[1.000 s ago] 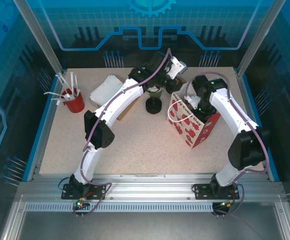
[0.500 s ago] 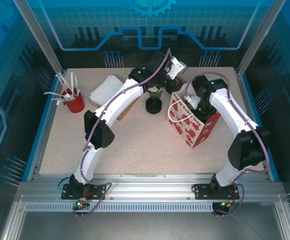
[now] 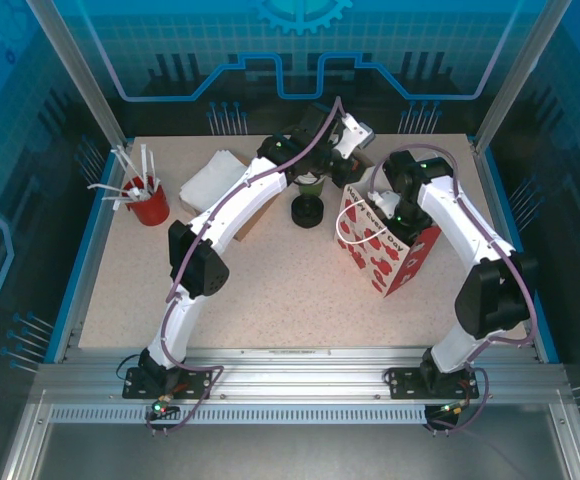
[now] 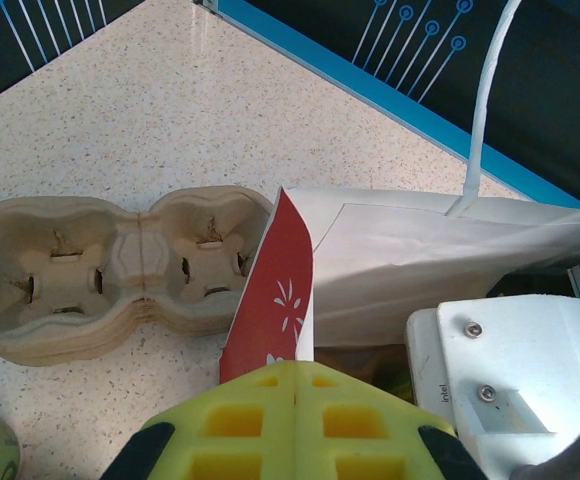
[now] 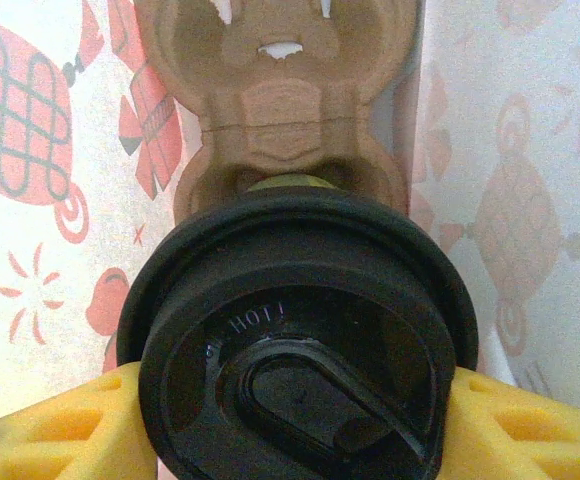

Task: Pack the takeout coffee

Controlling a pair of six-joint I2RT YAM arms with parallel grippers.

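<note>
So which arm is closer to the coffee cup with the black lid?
Right. The right fingers grip the coffee on both sides, down inside the bag. The left fingers pinch the bag's rim, not touching the cup.

High fixed view over the whole table; wrist views close on the gift bag, common to all.

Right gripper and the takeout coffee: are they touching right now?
Touching. The right wrist view shows the right gripper with its yellow fingers closed against both sides of the takeout coffee, with no gap on either side.
</note>
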